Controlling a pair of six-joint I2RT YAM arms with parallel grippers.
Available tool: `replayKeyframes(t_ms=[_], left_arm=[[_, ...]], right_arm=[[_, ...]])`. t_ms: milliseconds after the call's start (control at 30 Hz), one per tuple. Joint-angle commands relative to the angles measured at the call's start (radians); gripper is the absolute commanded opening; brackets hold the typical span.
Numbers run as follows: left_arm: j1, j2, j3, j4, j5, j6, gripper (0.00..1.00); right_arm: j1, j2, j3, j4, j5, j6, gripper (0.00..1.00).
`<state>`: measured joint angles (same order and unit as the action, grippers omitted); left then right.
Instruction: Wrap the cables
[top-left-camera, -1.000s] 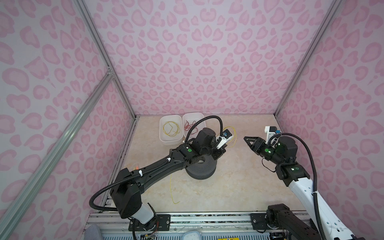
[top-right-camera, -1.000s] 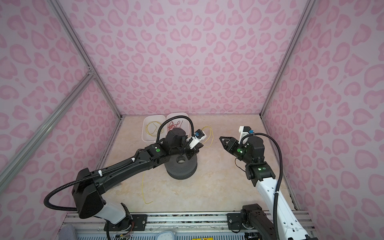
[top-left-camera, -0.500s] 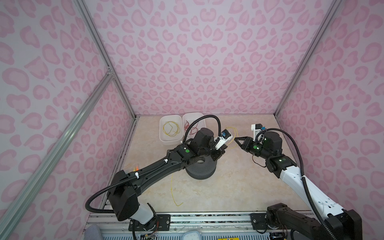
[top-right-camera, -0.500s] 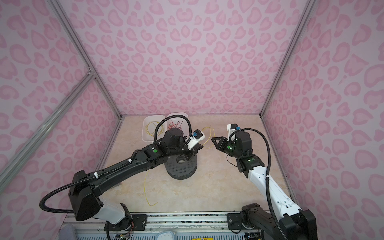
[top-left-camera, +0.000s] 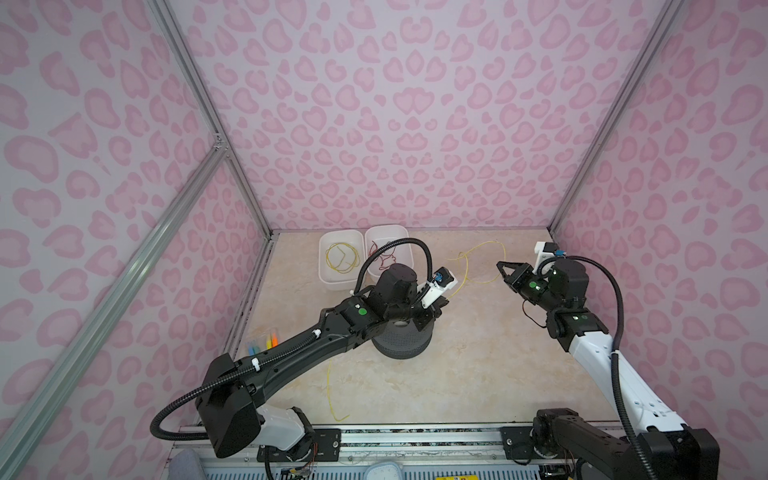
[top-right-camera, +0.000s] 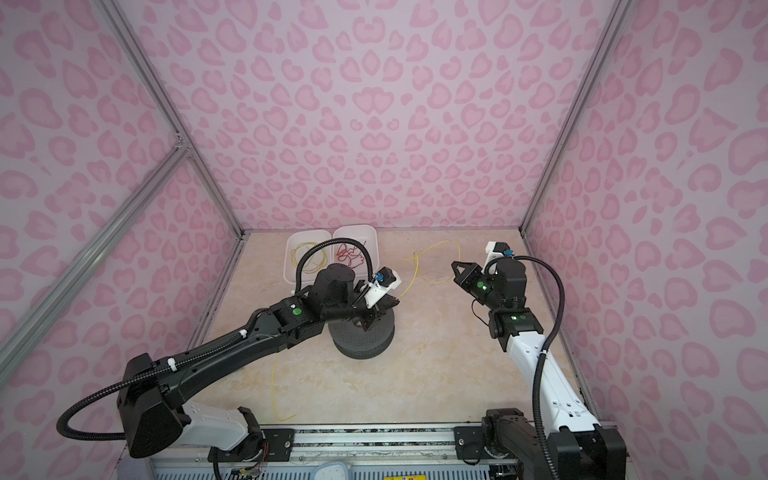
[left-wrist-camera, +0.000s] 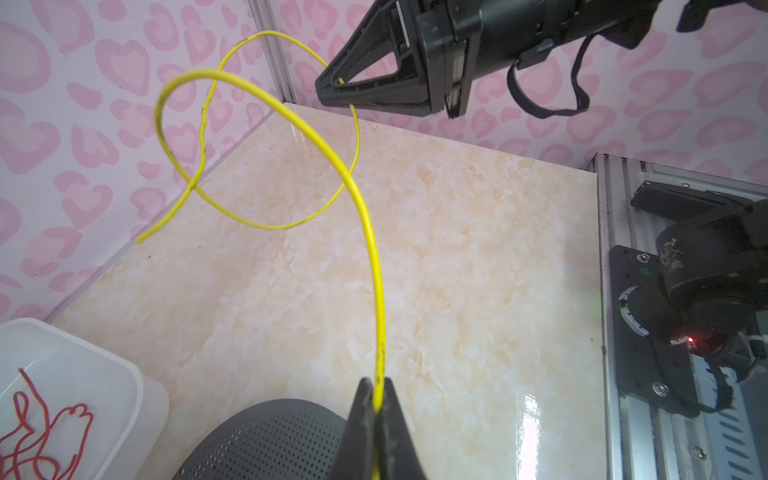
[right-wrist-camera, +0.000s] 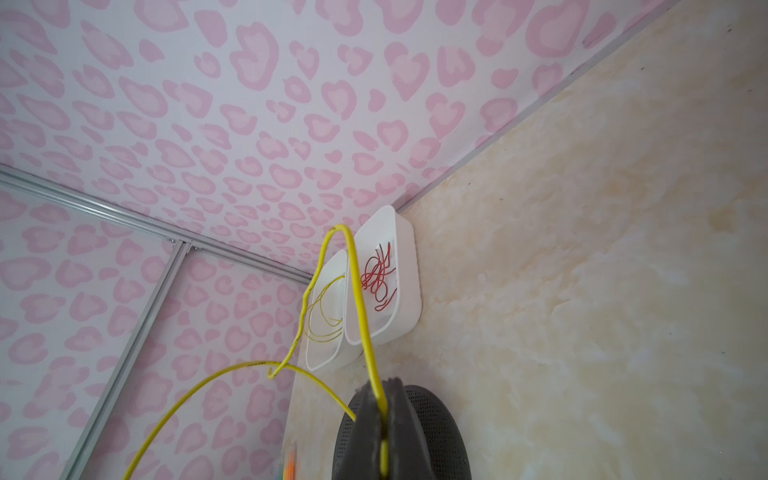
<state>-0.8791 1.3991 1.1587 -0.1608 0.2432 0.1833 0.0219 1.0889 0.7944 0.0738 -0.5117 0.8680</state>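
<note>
cable (left-wrist-camera: 380, 291) | looped; long axis left end effector (left-wrist-camera: 374, 386) → right end effector (left-wrist-camera: 327, 86)

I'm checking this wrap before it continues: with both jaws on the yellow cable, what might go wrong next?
1. The yellow cable crosses itself in a loose loop between the left jaws and right jaws; pulling apart may cinch it into a kink.
2. The right jaws seem to pinch it only near their tips, so it may slip out.
3. The left arm lies over the grey spool, which may hinder winding.
</note>
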Motion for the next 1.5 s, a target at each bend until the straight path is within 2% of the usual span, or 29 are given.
replayKeyframes(t_ms=[0,200,400,633,800,1133,1367,1400,1467], left_arm=[[0.001,-0.037,-0.026,-0.01,0.02,0.018,0.03],[0.001,-0.077,-0.071,-0.046,-0.028,0.048,0.03],[0.001,-0.078,-0.087,-0.095,-0.124,0.07,0.03],[0.015,-0.06,-0.096,-0.135,-0.249,0.099,0.03],[0.017,-0.033,-0.085,-0.203,-0.355,0.149,0.03],[0.019,0.017,-0.08,-0.27,-0.461,0.185,0.03],[0.02,0.049,-0.077,-0.271,-0.519,0.188,0.04],[0.02,0.05,-0.072,-0.27,-0.517,0.185,0.06],[0.02,0.049,-0.052,-0.264,-0.512,0.184,0.24]], right_arm=[[-0.046,0.01,-0.001,0.08,0.006,0.039,0.0],[-0.176,0.008,-0.008,0.147,-0.023,0.117,0.0],[-0.315,0.002,0.001,0.22,-0.081,0.205,0.0],[-0.416,0.001,-0.021,0.28,-0.123,0.277,0.0],[-0.473,0.025,-0.049,0.385,-0.132,0.379,0.0],[-0.499,0.051,-0.05,0.493,-0.08,0.478,0.0],[-0.484,0.025,-0.065,0.475,-0.114,0.456,0.0],[-0.474,0.016,-0.064,0.449,-0.124,0.433,0.0],[-0.436,-0.014,-0.065,0.369,-0.128,0.362,0.0]])
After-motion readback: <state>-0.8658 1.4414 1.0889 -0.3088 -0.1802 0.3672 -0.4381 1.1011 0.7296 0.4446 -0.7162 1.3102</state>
